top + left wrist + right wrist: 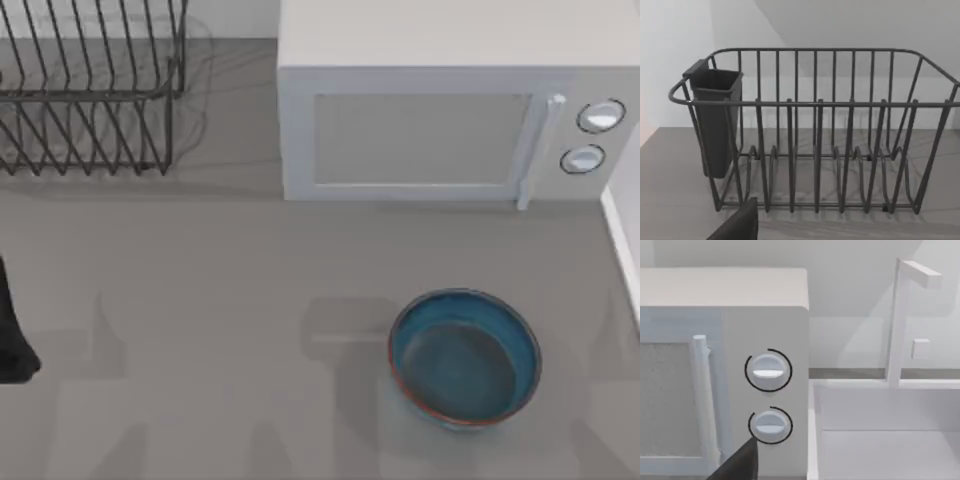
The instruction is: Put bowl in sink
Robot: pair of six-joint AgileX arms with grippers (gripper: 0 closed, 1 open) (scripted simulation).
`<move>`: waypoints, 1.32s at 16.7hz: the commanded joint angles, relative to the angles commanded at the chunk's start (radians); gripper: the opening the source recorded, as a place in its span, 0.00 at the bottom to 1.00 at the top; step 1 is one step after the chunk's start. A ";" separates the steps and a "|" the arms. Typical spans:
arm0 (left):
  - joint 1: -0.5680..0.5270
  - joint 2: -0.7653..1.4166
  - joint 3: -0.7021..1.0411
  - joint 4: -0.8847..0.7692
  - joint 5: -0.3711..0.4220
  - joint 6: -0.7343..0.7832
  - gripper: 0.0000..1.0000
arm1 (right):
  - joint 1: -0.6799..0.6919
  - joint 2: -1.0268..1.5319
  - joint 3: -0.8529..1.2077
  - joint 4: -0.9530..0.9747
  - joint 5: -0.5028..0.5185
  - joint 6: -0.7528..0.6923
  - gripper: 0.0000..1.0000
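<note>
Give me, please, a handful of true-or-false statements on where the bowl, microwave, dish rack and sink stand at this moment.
1. The bowl sits inside the sink. False: it rests on the counter in front of the microwave.
2. The microwave door is shut. True.
3. The dish rack holds plates. False: its slots are empty.
4. The sink lies right of the microwave. True.
5. The bowl lies upside down. False: it is upright, open side up.

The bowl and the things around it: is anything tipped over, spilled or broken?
Nothing stands out. The blue bowl sits upright and empty on the counter, in front of the closed microwave; the dish rack stands level.
</note>
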 joint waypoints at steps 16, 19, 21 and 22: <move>0.000 0.000 0.000 0.000 0.000 0.000 1.00 | 0.295 0.994 0.794 -0.714 -0.004 0.297 1.00; 0.000 0.000 0.000 0.000 0.000 0.000 1.00 | 0.369 1.285 0.998 -0.900 -0.003 0.374 1.00; 0.000 0.000 0.000 0.000 0.000 0.000 1.00 | 0.412 1.445 1.112 -1.008 -0.002 0.418 1.00; 0.000 0.000 0.000 0.000 0.000 0.000 1.00 | 0.430 1.510 1.161 -1.055 -0.001 0.437 1.00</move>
